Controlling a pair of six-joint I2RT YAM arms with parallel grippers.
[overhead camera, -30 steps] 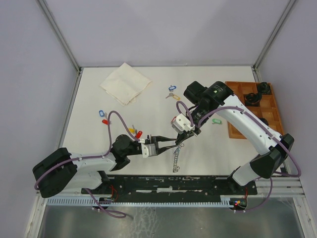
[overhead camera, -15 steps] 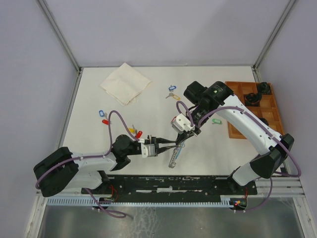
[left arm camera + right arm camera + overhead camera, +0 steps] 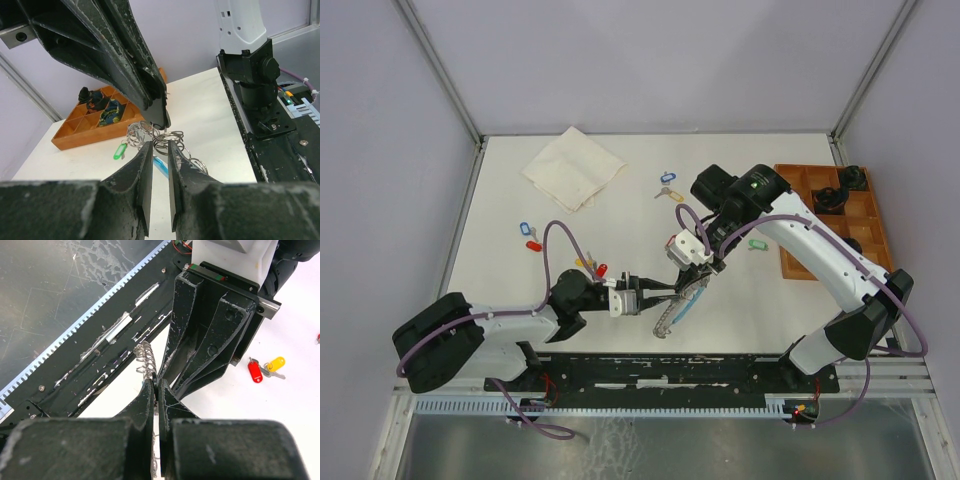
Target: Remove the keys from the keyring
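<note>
The step in hand is judged to be the working of a key off the keyring (image 3: 665, 318), which is held up clear of the surface (image 3: 770, 310) between the two arms, near its front middle. The right gripper (image 3: 698, 268) is closed tight on the top of the loop, and the beaded chain and light-blue band hang below it. The left gripper (image 3: 672, 290) is brought in from the left with its jaws only narrowly apart, its tips at a cluster of silver rings (image 3: 165, 141) just under the right gripper's tips. Whether anything is actually pinched by the left gripper cannot be told.

Several tagged keys, among them a green-tagged key (image 3: 755, 244) and a red-tagged key (image 3: 255, 371), lie loose on the surface, well apart from the loop, so part of the task is judged done.

For the next move, a firm hold on one key or its small ring is called for, followed by a pull along the loop while the right gripper's hold is kept steady.
</note>
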